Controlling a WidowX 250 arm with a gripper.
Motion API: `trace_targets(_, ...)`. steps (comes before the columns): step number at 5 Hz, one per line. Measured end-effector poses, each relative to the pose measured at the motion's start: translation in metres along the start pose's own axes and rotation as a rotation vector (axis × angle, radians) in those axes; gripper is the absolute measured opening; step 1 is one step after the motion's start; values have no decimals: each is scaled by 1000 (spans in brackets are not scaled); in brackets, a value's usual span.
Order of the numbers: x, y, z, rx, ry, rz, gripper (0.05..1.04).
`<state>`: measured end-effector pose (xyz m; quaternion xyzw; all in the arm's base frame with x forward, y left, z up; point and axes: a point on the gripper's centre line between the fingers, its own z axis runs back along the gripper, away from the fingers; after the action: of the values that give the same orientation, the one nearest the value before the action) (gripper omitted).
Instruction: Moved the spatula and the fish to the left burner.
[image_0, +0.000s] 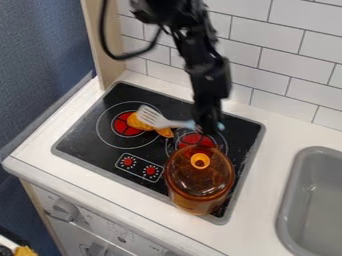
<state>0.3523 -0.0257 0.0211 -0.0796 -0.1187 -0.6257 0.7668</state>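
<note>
White spatula overlaps the orange fish, handle behind the tool; clamped or apart, I cannot tell.

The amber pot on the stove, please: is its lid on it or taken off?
The lid is on: it covers the top of the amber pot, its orange knob facing up.

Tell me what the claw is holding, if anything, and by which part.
The claw is at the handle of the spatula, near its end; whether it grips it cannot be told.
</note>
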Motion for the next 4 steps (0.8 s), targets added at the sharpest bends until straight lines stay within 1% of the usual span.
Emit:
trace_targets(1, -28, 6, 10, 25, 36, 61, 330)
trace_targets(2, -57, 2, 12, 20, 73, 120, 330)
trace_targets(3, -69, 0, 15, 14, 97, 149, 330)
trace_targets(4, -72, -1, 15, 9, 113, 143, 330)
